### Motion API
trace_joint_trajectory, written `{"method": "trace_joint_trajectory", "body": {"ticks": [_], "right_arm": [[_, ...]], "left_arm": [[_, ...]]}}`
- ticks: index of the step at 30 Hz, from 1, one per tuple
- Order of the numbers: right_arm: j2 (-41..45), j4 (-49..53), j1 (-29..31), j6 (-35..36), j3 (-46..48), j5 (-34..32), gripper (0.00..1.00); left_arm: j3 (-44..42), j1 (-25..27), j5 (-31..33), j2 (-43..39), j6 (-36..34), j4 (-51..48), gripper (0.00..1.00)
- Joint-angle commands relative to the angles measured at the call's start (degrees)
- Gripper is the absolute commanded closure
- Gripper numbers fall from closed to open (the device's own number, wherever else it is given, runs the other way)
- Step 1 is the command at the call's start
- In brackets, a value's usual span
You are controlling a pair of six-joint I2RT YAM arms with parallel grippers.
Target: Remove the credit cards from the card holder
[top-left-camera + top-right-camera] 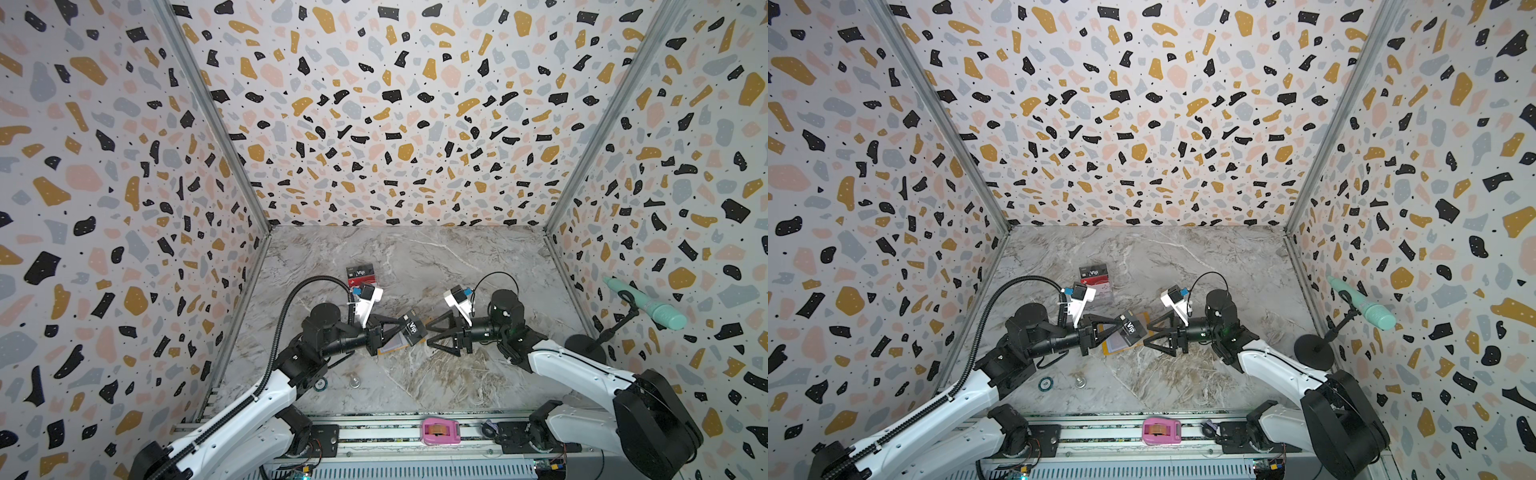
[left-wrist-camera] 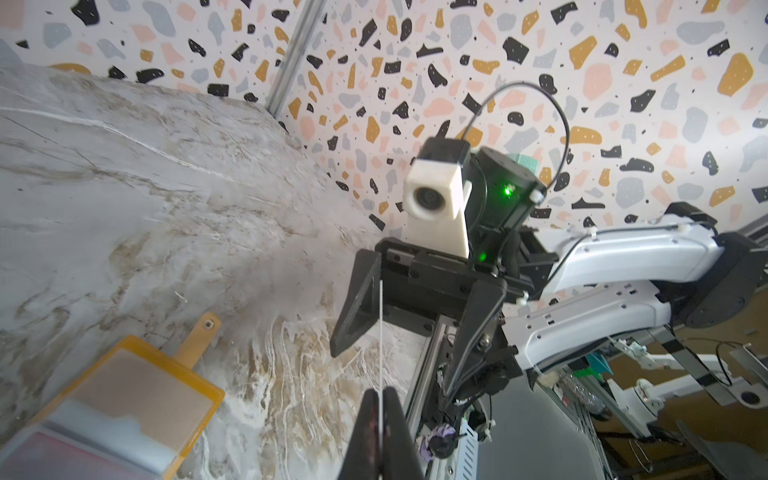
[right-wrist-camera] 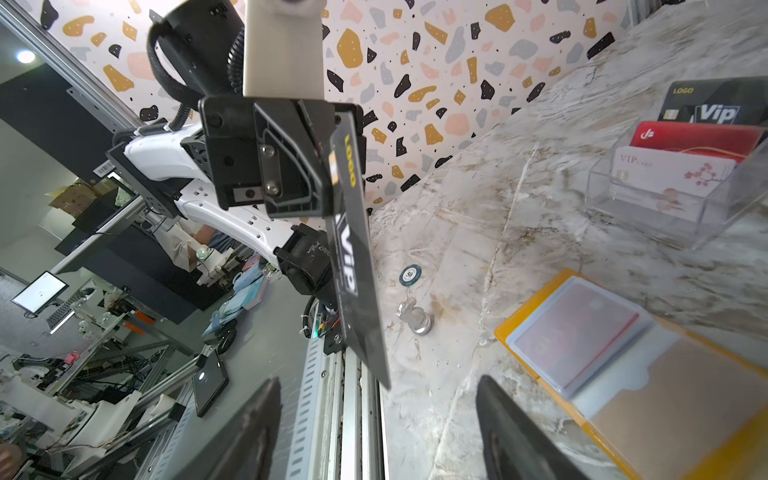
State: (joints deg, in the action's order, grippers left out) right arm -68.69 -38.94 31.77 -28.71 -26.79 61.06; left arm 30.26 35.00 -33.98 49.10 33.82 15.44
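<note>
My left gripper is shut on a black "Vip" credit card, which it holds on edge above the table; the left wrist view shows that card only as a thin line between the shut jaws. Facing it, my right gripper is open, with its fingertips just off the card's free end and nothing between them. Below lies the mustard-yellow card holder, open and flat. A pale lilac-grey card sits inside one clear sleeve. The holder is partly hidden under the card in both top views.
A clear acrylic stand at the back holds a black, a red and a white floral card. A poker chip and a metal knob lie near the front left. A pink tape dispenser sits on the front rail, and a teal microphone is by the right wall.
</note>
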Motion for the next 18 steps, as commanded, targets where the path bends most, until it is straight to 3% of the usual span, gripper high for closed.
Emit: {"method": "trace_joint_trajectory", "body": {"ticks": [1,9,18], "right_arm": [[1.0,-19.6,0.6,-11.1,2.8,-2.6,0.25],[-0.8,-36.5,3.5,-21.0,7.8,-18.0,0.26],[-4.0,-38.3,5.6,-21.8,2.9,-18.8,0.34]], "left_arm": [[-0.5,-0.8,3.6,0.1,2.6,7.8,1.0],[-5.2,-1.6,6.3,0.5,8.6,23.2,1.0],[-10.6,-1.6,9.8,0.8,13.4,40.7,1.0]]}}
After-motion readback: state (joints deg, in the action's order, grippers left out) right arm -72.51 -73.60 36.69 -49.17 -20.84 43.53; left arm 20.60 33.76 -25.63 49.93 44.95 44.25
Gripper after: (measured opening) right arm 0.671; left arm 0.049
